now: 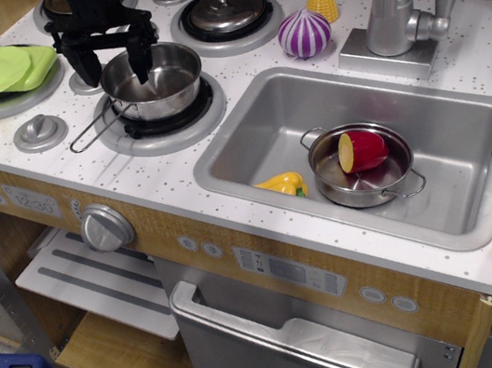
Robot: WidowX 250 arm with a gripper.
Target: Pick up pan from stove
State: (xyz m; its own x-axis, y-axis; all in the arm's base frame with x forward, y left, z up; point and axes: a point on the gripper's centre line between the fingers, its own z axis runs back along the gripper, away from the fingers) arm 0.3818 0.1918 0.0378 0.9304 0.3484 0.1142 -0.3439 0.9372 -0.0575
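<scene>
- Pan (156, 82) seated on front burner of stove (121, 172), handle (91, 132) pointing front-left.
- Gripper (117, 70) spread wide, straddling the pan's left rim, empty.
- Likely risk: thin, shiny wall slipping or tilting under an off-centre pinch.

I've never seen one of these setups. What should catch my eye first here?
The black gripper hangs open over the left rim of the shiny pan on the front burner of the stove. To the right, a steel pot holding a red toy sits in the sink.
</scene>
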